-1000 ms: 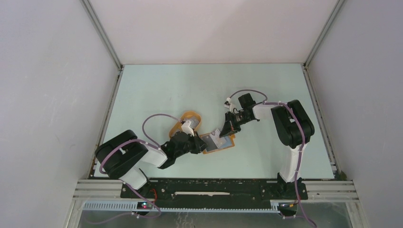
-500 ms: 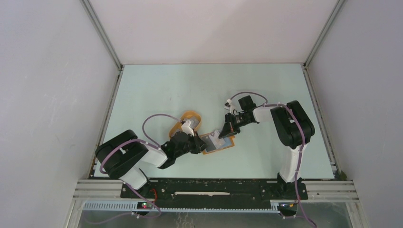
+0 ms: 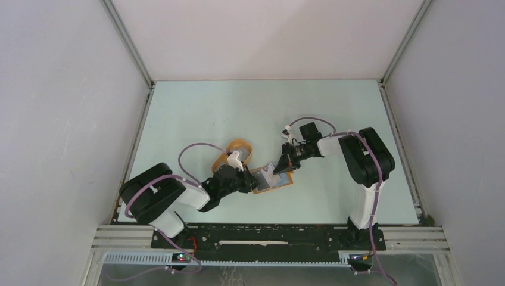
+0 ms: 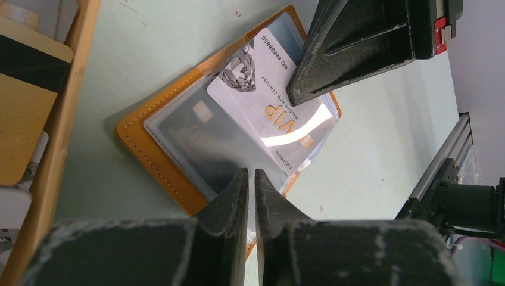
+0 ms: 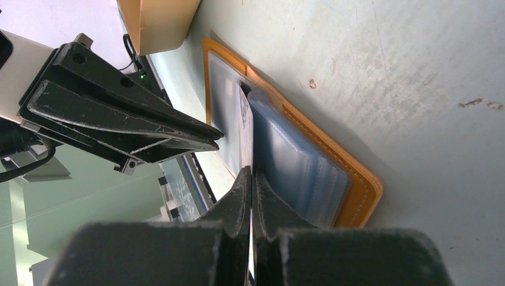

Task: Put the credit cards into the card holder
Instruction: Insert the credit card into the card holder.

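Note:
The card holder [image 4: 149, 156] lies open on the table, orange outside with clear sleeves inside; it also shows in the top view [image 3: 286, 181]. My left gripper [image 4: 251, 174] is shut on the near edge of one clear sleeve, and a dark card [image 4: 196, 128] sits under the plastic. My right gripper [image 5: 251, 176] is shut on a white credit card [image 4: 262, 98] printed VIP. The card stands edge-on [image 5: 246, 128], its far end between the sleeves at the holder's fold. The two grippers meet over the holder [image 3: 268, 176].
An oval orange tray [image 3: 237, 145] stands just behind the left gripper, holding more cards, among them a gold one with a black stripe [image 4: 24, 101]. Grey walls close in the table on three sides. The rail with the arm bases [image 3: 268, 238] runs along the near edge.
The right gripper with the white card has edged slightly down and left, toward the card holder. The left gripper has stayed in place on the sleeve.

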Action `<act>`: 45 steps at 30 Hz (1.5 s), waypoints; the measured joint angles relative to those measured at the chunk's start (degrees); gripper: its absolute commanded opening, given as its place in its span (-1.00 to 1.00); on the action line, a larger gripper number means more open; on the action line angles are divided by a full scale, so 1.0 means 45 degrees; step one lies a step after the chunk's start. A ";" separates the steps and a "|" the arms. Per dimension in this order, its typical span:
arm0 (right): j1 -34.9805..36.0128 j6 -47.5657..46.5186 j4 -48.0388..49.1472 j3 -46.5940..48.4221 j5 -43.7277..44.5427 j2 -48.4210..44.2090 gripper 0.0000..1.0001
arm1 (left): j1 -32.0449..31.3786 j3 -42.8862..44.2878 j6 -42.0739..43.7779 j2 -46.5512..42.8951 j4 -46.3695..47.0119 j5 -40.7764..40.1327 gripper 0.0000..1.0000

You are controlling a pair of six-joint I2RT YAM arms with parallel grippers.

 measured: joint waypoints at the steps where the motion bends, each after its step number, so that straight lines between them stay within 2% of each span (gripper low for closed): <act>1: -0.0005 0.0083 0.0121 -0.0058 -0.0024 -0.0010 -1.00 | -0.0005 0.0000 0.0000 0.0000 0.0000 0.0000 -0.76; 14: -0.0097 0.1083 0.1399 -0.0563 -0.0330 -0.0019 -1.00 | -0.0005 0.0000 0.0000 0.0000 0.0000 0.0000 -0.76; 37: 0.0282 0.1700 0.2302 -0.0767 0.0160 -0.0029 -1.00 | 0.0000 0.0000 -0.0010 0.0015 0.0000 0.0058 -0.72; 41: 0.0321 0.1676 0.2229 -0.0758 0.0204 -0.0155 -1.00 | -0.0005 -0.0005 -0.0029 0.0015 0.0010 0.0058 -0.67; 45: 0.0330 0.1146 0.1059 -0.0277 0.0505 -0.0170 -1.00 | 0.0000 -0.0005 -0.0058 0.0000 0.0005 0.0053 -0.62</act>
